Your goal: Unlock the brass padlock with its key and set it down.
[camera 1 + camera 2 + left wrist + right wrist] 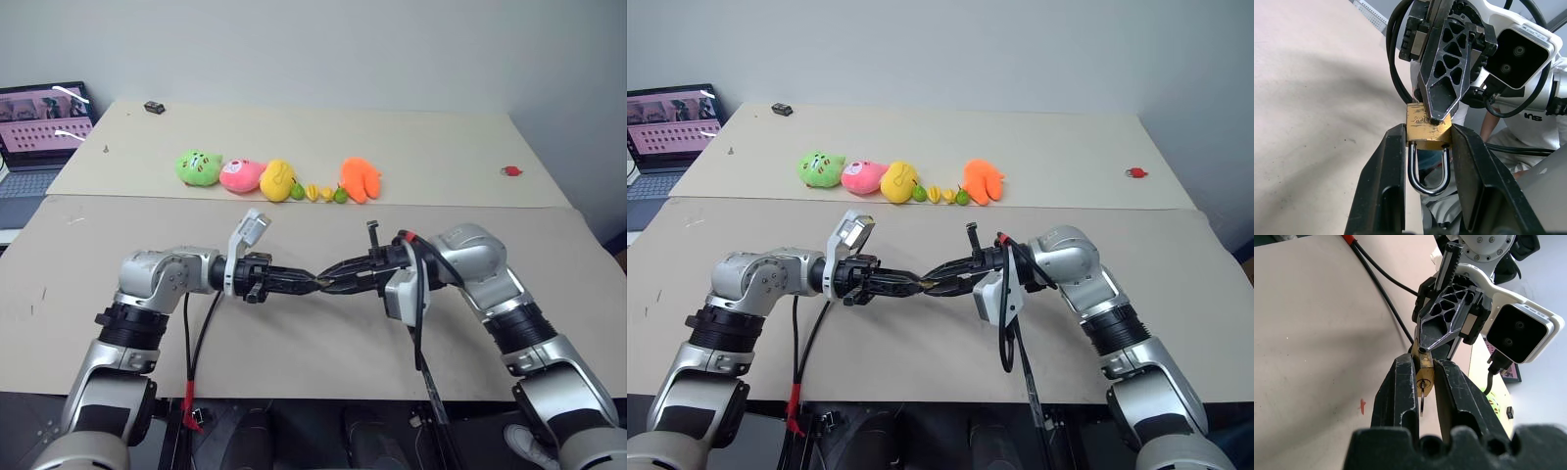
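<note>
Brass padlock [1428,129]: held in the air above the front desk [294,343], between the two pincers where they meet tip to tip; shackle pointing back along the left fingers.
Left pincer [1426,147]: pinching the brass padlock by its two narrow edges, fingers [1382,181] pressed on the body, the silvery shackle [1428,169] lying in the gap between them.
Right pincer [1423,374]: fingers [1400,391] closed on the brass padlock's body from the opposite end.
Key [1421,399]: thin metal blade hanging from the keyhole end of the padlock, seen between the right fingers; whether it is fully seated cannot be told.
Plush toys [235,173]: green, pink and yellow in a row on the far desk, well apart from the pincers.
Orange plush [360,179]: at the row's right end, small toy fruits [318,192] between it and the yellow one.
Small red object [510,171]: far desk, right edge.
Laptop [39,127]: far left, screen lit.
</note>
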